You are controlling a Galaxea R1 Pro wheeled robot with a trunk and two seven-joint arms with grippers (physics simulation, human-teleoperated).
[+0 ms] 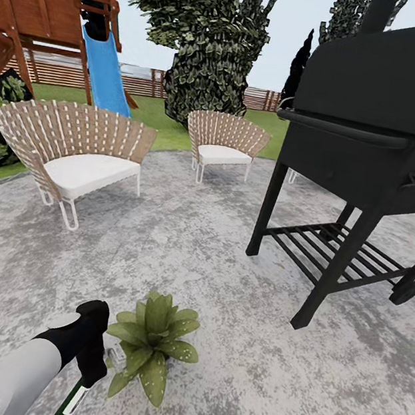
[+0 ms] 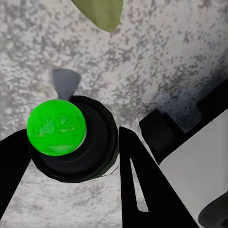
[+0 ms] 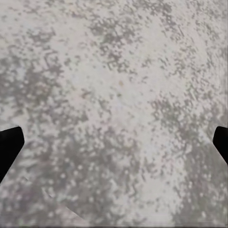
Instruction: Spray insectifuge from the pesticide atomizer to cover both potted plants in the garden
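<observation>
Round grey patio (image 1: 179, 257) bearing a low potted plant (image 1: 152, 343). Just beside it, the left gripper (image 2: 71, 156) clasps the pesticide atomizer (image 2: 66, 137) at its collar; probably rigid, light, top-heavy, best held below the green cap. Right gripper (image 3: 114, 142) spread wide, empty.

Back garden, grey stone patio (image 1: 179, 257), woven chairs (image 1: 76, 145), black barbecue grill (image 1: 376, 128), wooden playset with blue slide (image 1: 106, 76), slatted fence (image 1: 141, 80), lawn (image 1: 161, 122)
</observation>
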